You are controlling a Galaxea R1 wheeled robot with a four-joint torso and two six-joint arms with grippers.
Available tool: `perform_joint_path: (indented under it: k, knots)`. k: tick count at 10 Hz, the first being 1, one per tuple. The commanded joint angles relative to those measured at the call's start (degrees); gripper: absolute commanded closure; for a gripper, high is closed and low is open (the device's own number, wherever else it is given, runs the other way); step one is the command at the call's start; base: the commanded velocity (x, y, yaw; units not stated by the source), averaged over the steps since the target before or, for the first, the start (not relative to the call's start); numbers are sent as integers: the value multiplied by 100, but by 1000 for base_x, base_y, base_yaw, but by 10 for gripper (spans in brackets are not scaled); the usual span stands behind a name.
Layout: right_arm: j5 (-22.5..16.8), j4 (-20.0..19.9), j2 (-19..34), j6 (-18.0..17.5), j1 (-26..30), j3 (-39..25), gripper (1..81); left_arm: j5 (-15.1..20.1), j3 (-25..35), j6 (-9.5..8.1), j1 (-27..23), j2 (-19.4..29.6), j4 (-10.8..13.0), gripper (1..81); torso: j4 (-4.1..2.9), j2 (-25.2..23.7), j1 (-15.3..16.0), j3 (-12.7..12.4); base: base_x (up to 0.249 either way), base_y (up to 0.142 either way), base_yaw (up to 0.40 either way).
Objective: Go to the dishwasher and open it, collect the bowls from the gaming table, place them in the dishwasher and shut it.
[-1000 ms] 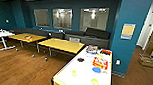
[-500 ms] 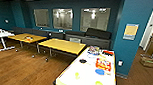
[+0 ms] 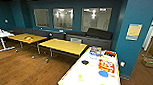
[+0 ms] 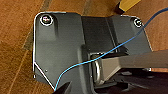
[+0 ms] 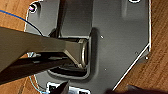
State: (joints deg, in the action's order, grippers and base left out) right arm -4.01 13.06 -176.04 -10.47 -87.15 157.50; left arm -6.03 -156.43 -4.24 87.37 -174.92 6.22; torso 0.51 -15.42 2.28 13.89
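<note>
Head view: gaming table (image 3: 91,77), glossy white top, standing at lower right beside the teal pillar (image 3: 136,35); carrying a dark bowl (image 3: 85,62), a blue dish (image 3: 103,73), green items (image 3: 80,77), a red-and-white box (image 3: 106,65); two yellow desks (image 3: 64,46) standing beyond on the wooden floor (image 3: 23,68); a dark sofa (image 3: 92,37) sitting along the wall under three windows (image 3: 62,18). Left wrist view: a blue cable (image 4: 105,53) crossing the robot's dark plate above wooden floor; left end effector's opening cannot be told. Right wrist view: dark plate over wooden floor; right end effector's opening cannot be told.
</note>
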Motion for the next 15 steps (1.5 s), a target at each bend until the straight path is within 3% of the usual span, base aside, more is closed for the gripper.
perform_joint_path:
  k: [1,12,15]
  knots:
    - [-284,-58,-3,19,272,-10,10,252,16,46,-286,-8,-15,10,0,0,0,0,78,99,0]
    - [-293,-58,-3,19,272,-10,10,252,16,46,-286,-8,-6,10,0,2,2,0,79,98,0]
    - [-276,-58,-3,19,272,-10,10,252,16,46,-286,1,-15,10,0,2,2,0,80,0,0]
